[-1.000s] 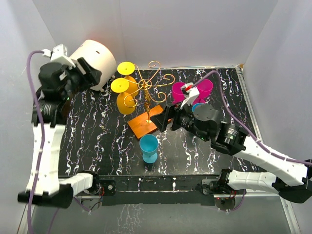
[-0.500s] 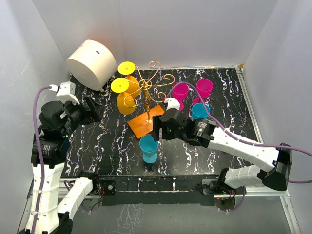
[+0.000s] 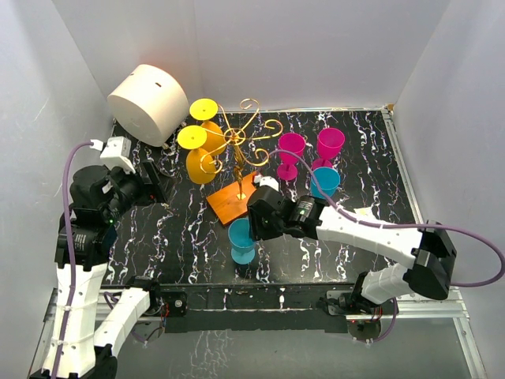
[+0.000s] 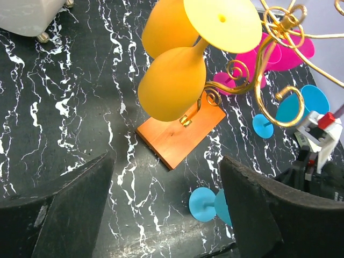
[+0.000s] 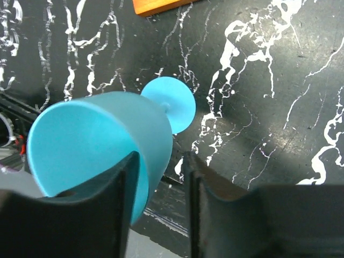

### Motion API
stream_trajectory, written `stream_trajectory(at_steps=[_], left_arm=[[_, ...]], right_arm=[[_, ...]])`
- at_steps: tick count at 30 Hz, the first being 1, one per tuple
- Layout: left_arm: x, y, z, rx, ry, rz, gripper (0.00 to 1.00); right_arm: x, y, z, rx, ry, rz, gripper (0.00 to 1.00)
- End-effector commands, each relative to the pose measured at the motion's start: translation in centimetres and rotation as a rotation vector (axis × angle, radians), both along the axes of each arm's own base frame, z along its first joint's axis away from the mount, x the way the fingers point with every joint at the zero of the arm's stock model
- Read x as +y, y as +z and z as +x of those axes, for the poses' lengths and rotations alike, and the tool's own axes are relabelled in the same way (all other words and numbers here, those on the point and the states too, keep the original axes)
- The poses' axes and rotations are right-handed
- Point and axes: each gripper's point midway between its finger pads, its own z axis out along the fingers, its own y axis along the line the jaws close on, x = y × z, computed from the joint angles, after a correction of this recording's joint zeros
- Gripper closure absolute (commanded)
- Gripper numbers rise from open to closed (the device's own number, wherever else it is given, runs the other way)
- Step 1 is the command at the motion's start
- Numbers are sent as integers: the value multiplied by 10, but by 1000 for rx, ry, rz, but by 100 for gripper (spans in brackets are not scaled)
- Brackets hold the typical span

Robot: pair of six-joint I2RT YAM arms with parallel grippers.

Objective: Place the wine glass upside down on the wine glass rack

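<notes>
Right end effector point(image 5: 159, 166) moved down-left onto teal wine glass point(image 5: 97, 140), jaws half-closed around its bowl wall, grip unclear; pick-up for wine glass rack point(image 3: 237, 140) begun. Left end effector point(image 4: 166, 172) was wide, empty.

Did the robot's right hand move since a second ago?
Yes. The right gripper slid from beside the wooden base toward the front edge of the table, and now straddles the blue glass rim there.

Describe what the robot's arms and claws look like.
The left arm and right arm have white link shells and black joints. A purple cable runs along each. The left claw and right claw each have two broad black fingers.
</notes>
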Motion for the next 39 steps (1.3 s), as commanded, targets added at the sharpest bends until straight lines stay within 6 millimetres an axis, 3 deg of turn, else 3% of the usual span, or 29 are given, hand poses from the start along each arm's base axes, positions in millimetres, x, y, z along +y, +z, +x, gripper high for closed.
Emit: stream_trajectory(at_steps=[1,12,25,31,39], left_arm=[[-5,6,-1,-22,-53,30,21],[-3,8,-4,-31,-41,26,20],[-3,20,-5,-52,-30,1,20],[-7,25,-10,-42,-33,-41,20],[-13,31,-11,-50,-36,-106,20]], right_arm=[[7,9,11,-28,-30,3,71],[4,32,19,-89,-60,31,99],[0,40,18,-123,-61,85,100],[1,56,12,-157,-27,175,100],[-17,65,3,-187,-52,252,100]])
